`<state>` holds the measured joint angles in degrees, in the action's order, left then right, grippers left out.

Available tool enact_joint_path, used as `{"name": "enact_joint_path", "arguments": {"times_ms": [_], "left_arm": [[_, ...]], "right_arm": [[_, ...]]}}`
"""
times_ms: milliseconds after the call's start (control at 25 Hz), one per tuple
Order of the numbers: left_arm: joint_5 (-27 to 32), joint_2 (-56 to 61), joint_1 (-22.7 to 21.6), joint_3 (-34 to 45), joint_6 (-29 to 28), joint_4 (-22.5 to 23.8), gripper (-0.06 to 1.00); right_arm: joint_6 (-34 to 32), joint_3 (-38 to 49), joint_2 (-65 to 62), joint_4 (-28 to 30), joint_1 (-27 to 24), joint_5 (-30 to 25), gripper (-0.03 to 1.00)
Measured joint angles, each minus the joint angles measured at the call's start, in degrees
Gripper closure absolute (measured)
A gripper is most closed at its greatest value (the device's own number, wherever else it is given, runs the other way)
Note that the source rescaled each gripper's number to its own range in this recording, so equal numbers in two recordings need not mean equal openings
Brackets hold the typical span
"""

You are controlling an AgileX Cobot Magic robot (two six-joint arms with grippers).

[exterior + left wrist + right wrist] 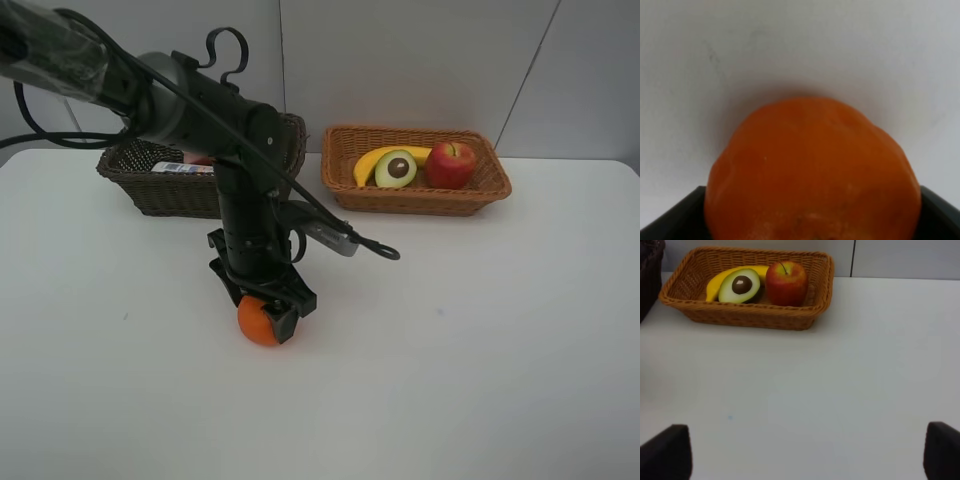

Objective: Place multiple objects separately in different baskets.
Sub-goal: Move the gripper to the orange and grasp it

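The orange (258, 325) rests on the white table, left of centre. My left gripper (266, 312) reaches straight down over it. In the left wrist view the orange (810, 175) fills the whole gap, and both black fingertips (670, 220) are open at its sides. The light tan basket (420, 200) at the back right holds a yellow banana (372, 160), a halved avocado (396, 169) and a red apple (450, 164). The dark brown basket (150, 190) stands at the back left, partly behind the arm. My right gripper (800, 455) is open over bare table, facing the tan basket (740, 317).
A white bottle (182, 167) lies in the dark basket; the arm hides the rest of what is inside. A cable loops off the left arm toward the table's middle (370, 246). The white table (480, 340) stretches to the front and right.
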<state>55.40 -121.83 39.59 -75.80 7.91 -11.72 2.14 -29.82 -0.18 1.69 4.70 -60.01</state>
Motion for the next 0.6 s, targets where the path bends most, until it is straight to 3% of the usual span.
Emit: {"name": "enact_joint_path", "arguments": {"times_ms": [600], "left_arm": [[4.5, 0.0, 0.0, -0.7, -0.3, -0.4, -0.01]], "right_arm": [[0.0, 0.0, 0.0, 0.0, 0.0, 0.0, -0.01]]}}
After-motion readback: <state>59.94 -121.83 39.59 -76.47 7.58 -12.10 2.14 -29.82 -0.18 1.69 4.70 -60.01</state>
